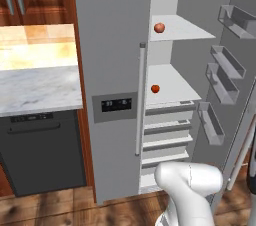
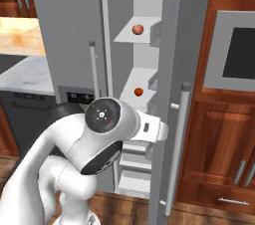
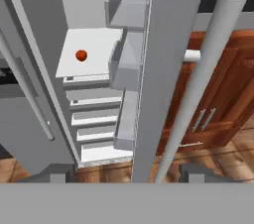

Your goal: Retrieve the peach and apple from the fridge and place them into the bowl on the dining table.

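The grey fridge [image 1: 111, 45] stands with its right door [image 2: 172, 69] swung open. On the upper white shelf lies the pale peach [image 1: 159, 27] [image 2: 138, 29]. One shelf lower sits the deep orange-red apple [image 1: 155, 89] [image 2: 138, 91] [image 3: 81, 55]. My gripper [image 3: 124, 176] is open, its fingertips [image 3: 55, 174] wide apart, just in front of the open door's edge. The door's bar handle [image 3: 201, 86] runs down toward the gap between them, and nothing is held. The bowl and the dining table are out of view.
Door bins [image 1: 222, 77] jut from the open door's inner side. A marble counter [image 1: 35, 87] over a dark appliance [image 1: 42, 152] stands left of the fridge. Wooden cabinets [image 2: 219, 144] and a wall oven [image 2: 234, 52] are on the right. The floor is wood.
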